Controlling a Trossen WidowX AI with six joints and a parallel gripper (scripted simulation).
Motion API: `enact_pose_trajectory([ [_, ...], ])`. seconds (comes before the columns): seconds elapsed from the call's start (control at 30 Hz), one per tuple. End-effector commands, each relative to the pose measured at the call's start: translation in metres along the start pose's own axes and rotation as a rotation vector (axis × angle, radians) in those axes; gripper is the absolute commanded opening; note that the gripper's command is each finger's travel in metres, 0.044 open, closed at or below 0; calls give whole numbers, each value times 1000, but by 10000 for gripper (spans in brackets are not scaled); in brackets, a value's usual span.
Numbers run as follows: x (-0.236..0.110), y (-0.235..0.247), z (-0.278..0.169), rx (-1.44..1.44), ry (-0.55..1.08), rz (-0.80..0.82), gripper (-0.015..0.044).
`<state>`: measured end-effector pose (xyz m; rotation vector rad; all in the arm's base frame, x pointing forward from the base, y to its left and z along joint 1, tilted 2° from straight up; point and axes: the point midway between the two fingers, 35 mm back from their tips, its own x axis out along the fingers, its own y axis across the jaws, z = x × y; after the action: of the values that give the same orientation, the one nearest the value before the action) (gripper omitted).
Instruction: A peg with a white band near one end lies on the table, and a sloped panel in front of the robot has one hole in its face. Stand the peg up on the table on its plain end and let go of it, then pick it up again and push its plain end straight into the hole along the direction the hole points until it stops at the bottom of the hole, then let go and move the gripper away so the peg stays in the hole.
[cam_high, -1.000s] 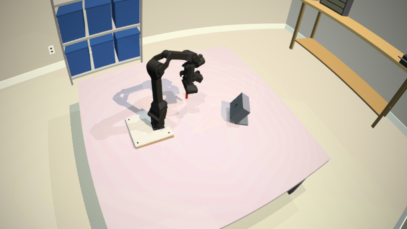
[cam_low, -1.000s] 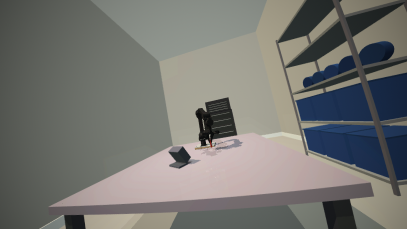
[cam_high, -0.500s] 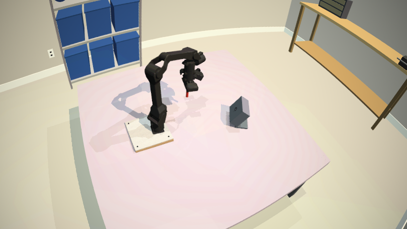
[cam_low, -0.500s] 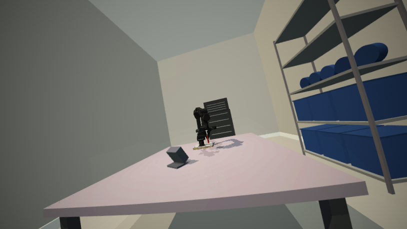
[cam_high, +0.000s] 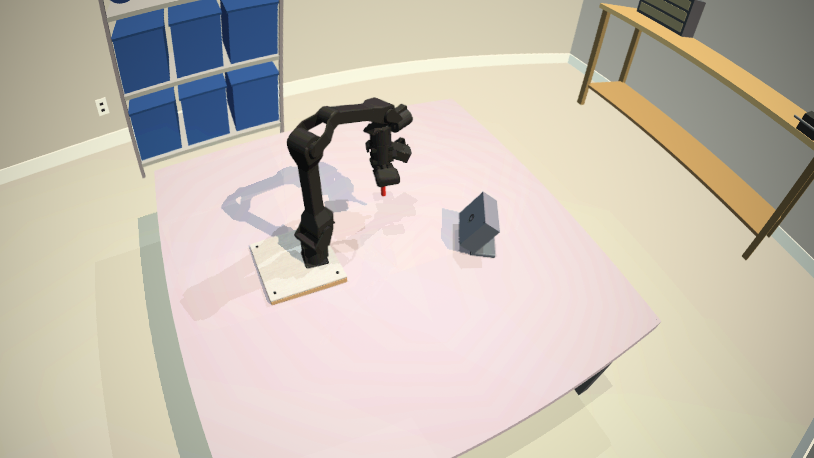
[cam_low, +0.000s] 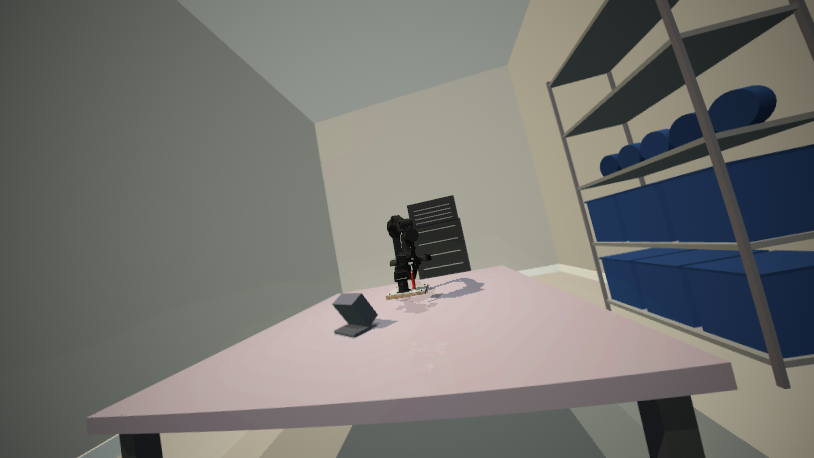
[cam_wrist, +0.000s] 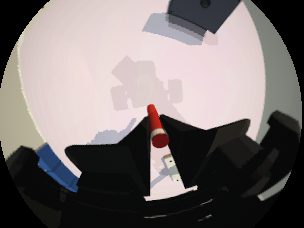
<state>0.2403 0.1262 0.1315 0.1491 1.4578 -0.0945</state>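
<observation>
Pink counter (cam_high: 432, 353) carries the panel (cam_high: 481, 219), well apart from the claw (cam_high: 384, 183). Its fingers are clamped on the peg (cam_high: 383, 191), a slim red rod hanging plain end down above the counter. It looks light, stiff and probably slick; gripping near the band suits it.

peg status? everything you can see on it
The peg is a slim red cylinder with a smooth, matte look. The pincer is shut on its upper part, and the plain red lower end shows, pointing down toward the pink table. It hangs near-vertical, apparently lifted off the surface. The white band is visible, right next to the fingers. Only the fingers touch it. It sits well apart from the sloped panel, whose hole is unfilled.
</observation>
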Motion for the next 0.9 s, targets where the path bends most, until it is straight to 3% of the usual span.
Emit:
enact_pose_trajectory([
  [0.0, 1, -3, 5, 24, -40, -2, 0],
  [0.87, 12, -19, 38, 171, -273, -6, 0],
])
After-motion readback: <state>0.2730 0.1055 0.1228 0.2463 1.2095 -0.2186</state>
